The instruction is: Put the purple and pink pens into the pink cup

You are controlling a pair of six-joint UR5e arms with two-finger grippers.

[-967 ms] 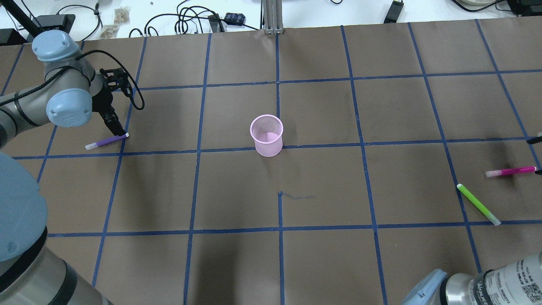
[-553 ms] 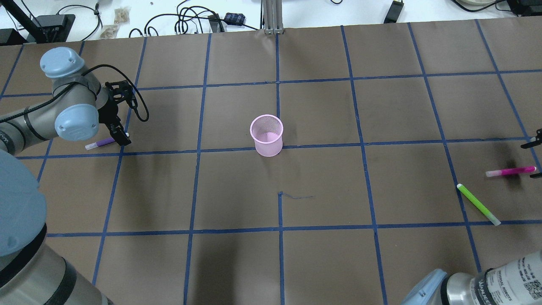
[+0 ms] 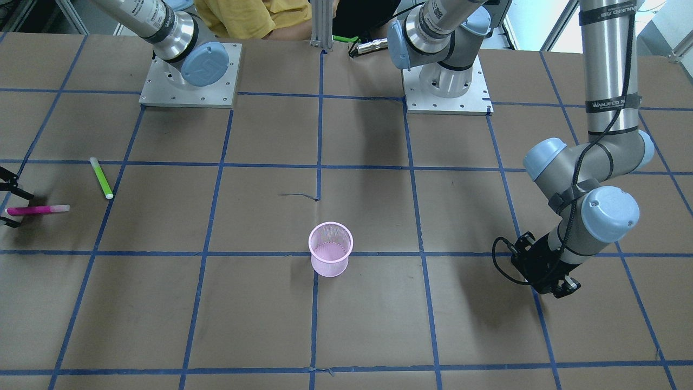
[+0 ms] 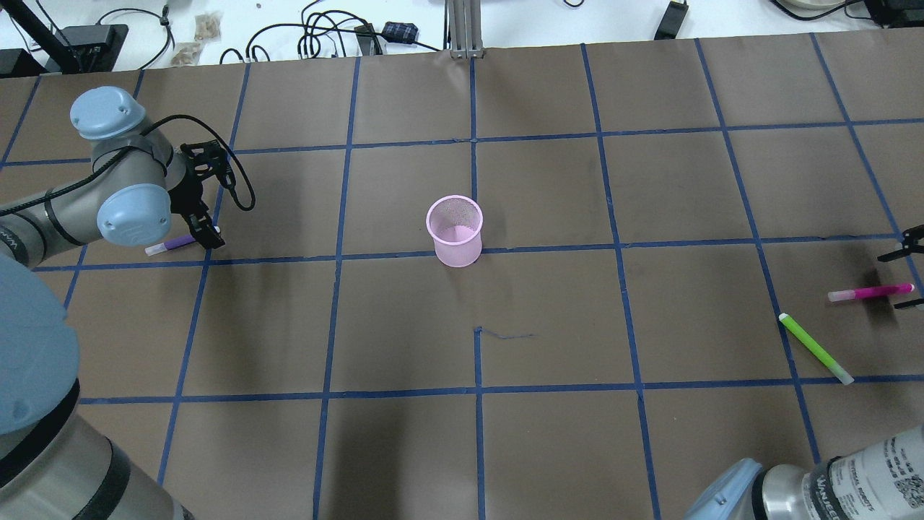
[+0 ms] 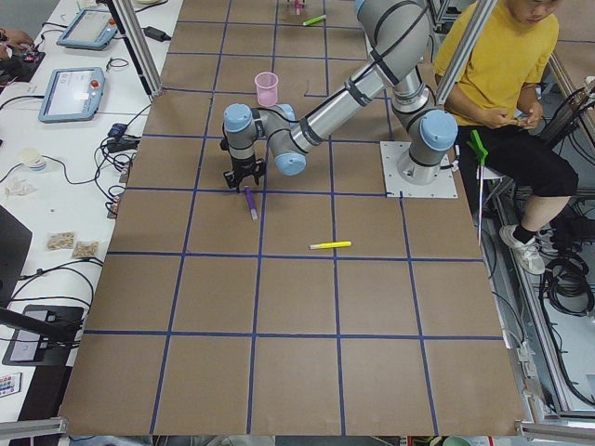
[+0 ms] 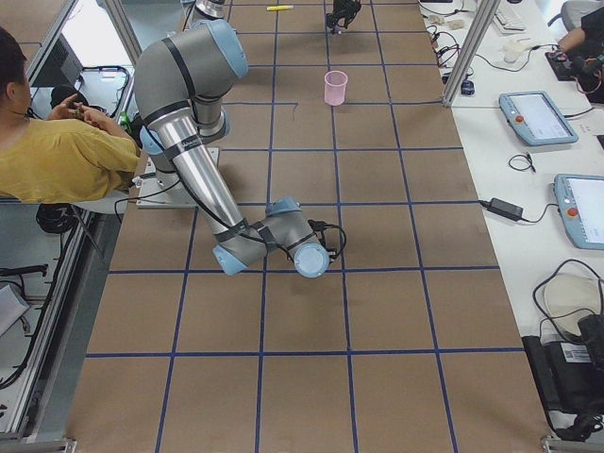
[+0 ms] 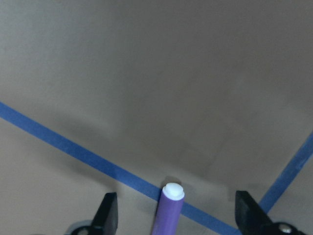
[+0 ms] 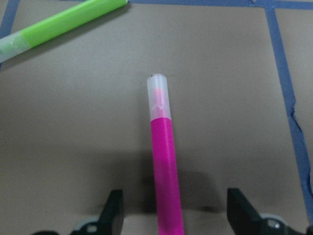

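i see a wide stretch of table (image 4: 325, 202) between left gripper (image 4: 208, 238) and pink cup (image 4: 454, 231), its mouth facing up, uncovered. by the right gripper (image 4: 906, 278), the green pen (image 4: 816, 348) lies near the pink pen (image 4: 870, 292), aside from the line toward the cup.

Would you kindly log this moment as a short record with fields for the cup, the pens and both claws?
pink cup: upright, mid-table, no pen inside
left claw: open, straddling one end of the purple pen, gaps either side
right claw: open, straddling one end of the pink pen, gaps either side
purple pen: lying flat
pink pen: lying flat
green pen: lying flat near the pink pen, apart from it
progress: neither pen gripped
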